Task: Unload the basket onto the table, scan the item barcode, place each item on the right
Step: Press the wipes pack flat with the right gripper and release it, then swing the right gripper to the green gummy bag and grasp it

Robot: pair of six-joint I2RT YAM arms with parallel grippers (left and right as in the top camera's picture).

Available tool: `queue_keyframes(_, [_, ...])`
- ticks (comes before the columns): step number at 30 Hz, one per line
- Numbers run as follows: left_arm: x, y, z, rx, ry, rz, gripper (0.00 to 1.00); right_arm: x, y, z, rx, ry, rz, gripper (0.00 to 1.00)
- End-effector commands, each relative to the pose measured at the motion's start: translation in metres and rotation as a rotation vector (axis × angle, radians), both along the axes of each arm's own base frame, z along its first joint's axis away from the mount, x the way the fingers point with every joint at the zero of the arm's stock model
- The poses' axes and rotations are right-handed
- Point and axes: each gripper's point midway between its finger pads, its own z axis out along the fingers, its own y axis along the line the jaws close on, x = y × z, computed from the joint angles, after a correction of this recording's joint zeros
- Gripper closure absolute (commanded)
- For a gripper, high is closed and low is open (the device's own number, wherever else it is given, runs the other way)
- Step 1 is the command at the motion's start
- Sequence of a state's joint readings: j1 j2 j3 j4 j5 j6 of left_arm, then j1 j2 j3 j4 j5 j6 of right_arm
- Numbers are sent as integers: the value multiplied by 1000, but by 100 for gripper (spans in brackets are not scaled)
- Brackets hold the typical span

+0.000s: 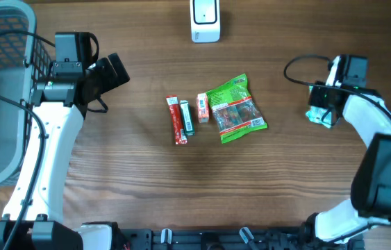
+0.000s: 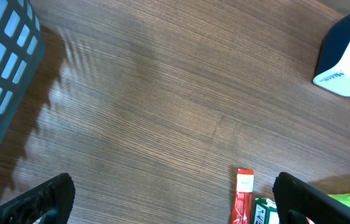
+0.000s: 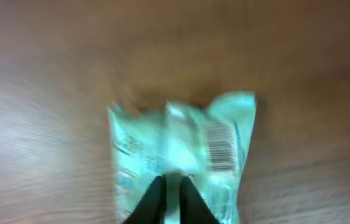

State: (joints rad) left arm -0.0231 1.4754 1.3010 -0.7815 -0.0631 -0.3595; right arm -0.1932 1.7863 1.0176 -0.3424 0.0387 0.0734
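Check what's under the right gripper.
A teal packet lies on the wood table, barcode facing up. The right gripper pinches a fold near its middle. Whatever is beneath the packet is covered, and the wrist view is blurred.

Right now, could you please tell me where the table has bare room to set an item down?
Bare wood lies between the left gripper and the red stick, between the green bag and the teal packet, and along the near edge. The centre, from stick to bag, is crowded.
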Motion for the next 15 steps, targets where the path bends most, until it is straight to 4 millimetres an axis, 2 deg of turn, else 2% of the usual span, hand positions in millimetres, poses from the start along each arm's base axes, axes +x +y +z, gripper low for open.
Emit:
queue_keyframes(1, [2, 4, 1, 18, -2, 3, 0, -17, -3, -37, 12, 103, -69, 86])
queue_keyframes(3, [2, 4, 1, 18, -2, 4, 0, -18, -2, -42, 15, 114, -65, 84])
queue_keyframes(6, [2, 4, 1, 18, -2, 4, 0, -12, -3, -28, 12, 96, -65, 83])
queue_keyframes(9, [2, 4, 1, 18, -2, 4, 0, 1, 0, 11, 31, 39, -38, 71])
queue_keyframes(11, [2, 4, 1, 18, -2, 3, 0, 5, 13, 37, 77, 5, 30, 53])
queue_keyframes(12, [2, 4, 1, 18, -2, 4, 0, 3, 16, 52, 91, -4, 36, 53])
queue_keyframes(14, [2, 4, 1, 18, -2, 4, 0, -6, 18, 64, 93, 2, 34, 55])
queue_keyframes(15, [2, 4, 1, 18, -2, 4, 0, -14, 19, 66, 98, 25, 30, 58])
